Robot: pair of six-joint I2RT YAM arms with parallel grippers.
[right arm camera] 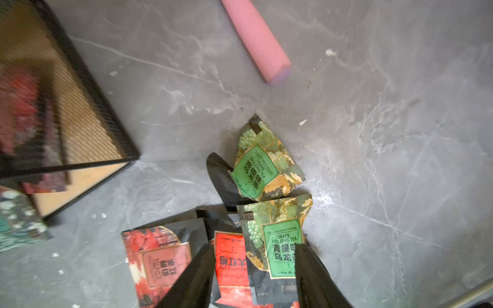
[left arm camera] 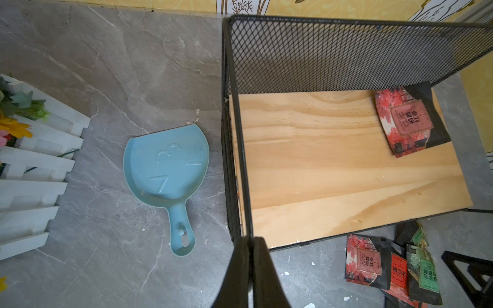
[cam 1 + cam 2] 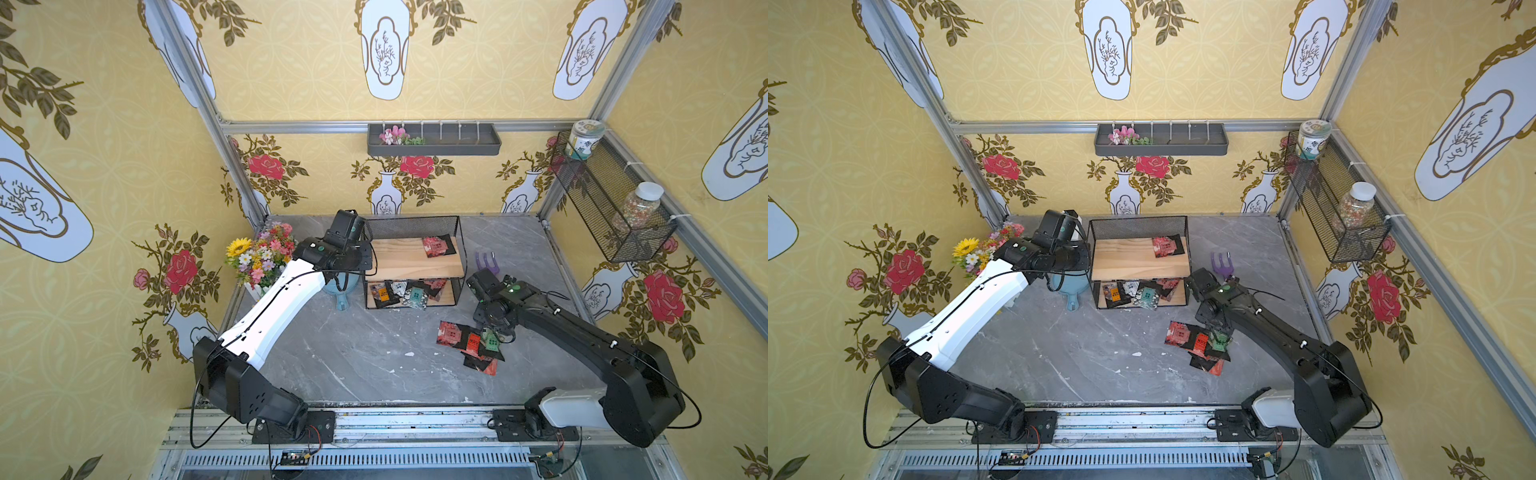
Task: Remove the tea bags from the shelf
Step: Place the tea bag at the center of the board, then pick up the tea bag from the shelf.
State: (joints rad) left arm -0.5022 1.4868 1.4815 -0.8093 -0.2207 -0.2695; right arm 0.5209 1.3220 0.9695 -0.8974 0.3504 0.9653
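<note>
The shelf [image 3: 399, 258] [image 3: 1129, 259] [image 2: 320, 165] stands at the back of the table. One red tea bag [image 3: 438, 246] [image 2: 408, 122] lies on its upper board. Several tea bags [image 3: 405, 293] [image 3: 1138, 294] fill the lower board. My left gripper [image 2: 249, 240] [image 3: 369, 254] is shut on the shelf's front left wire post. More tea bags [image 3: 469, 340] [image 3: 1200, 343] lie in a pile on the table, in front of the shelf's right end. My right gripper [image 1: 254, 248] [image 3: 492, 332] hovers open just over this pile, with a green tea bag [image 1: 282, 245] lying free between its fingers.
A blue dustpan [image 3: 340, 289] [image 2: 165, 165] and a white fence planter of flowers [image 3: 259, 257] sit left of the shelf. A purple garden fork [image 3: 486, 262], pink-handled [image 1: 256, 40], lies right of it. On the walls hang a mesh basket with jars [image 3: 611, 208] and a grey tray [image 3: 434, 143].
</note>
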